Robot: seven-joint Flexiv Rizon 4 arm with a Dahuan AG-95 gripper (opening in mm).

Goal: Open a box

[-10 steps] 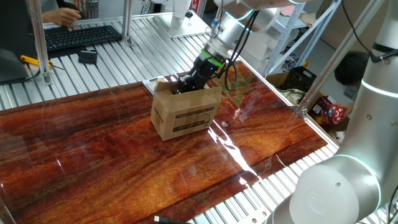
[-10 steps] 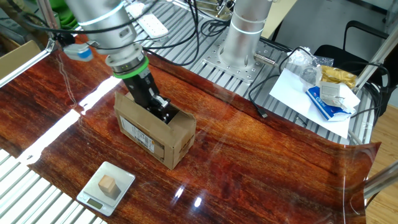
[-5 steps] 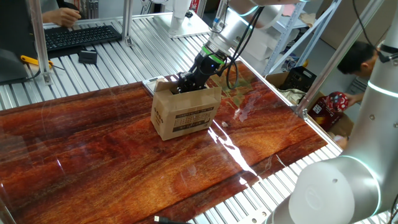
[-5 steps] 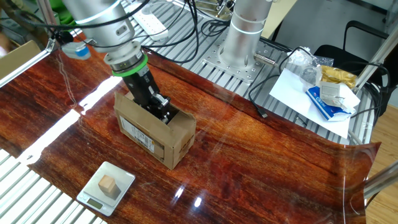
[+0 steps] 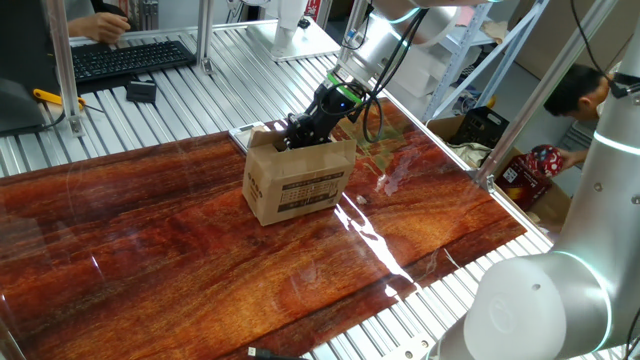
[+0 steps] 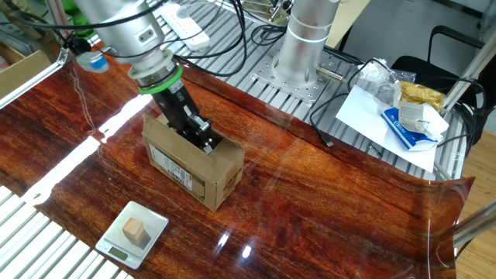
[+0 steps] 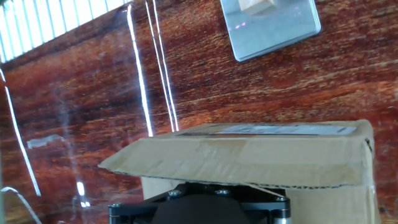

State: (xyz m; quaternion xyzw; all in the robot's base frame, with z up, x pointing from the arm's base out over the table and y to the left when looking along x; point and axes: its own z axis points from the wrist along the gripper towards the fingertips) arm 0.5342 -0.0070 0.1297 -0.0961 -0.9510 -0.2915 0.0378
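Scale (image 6: 132, 230) with a small wooden block (image 6: 136, 229) sat at the worktop (image 6: 325, 209) edge, near the box (image 6: 194, 167). Box stood mid-worktop, long side with black print facing away from the scale. End effector (image 6: 203, 139) was angled down into the box's open top, jaws fully closed, nothing visibly gripped. Papers (image 6: 387, 116) lay far right

Silver-grey arm (image 6: 124, 27), green ring, black tool (image 6: 203, 139), black cables.

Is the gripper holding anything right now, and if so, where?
Nothing is held: the gripper is shut, reaching inside the top of the box, behind the raised flap.
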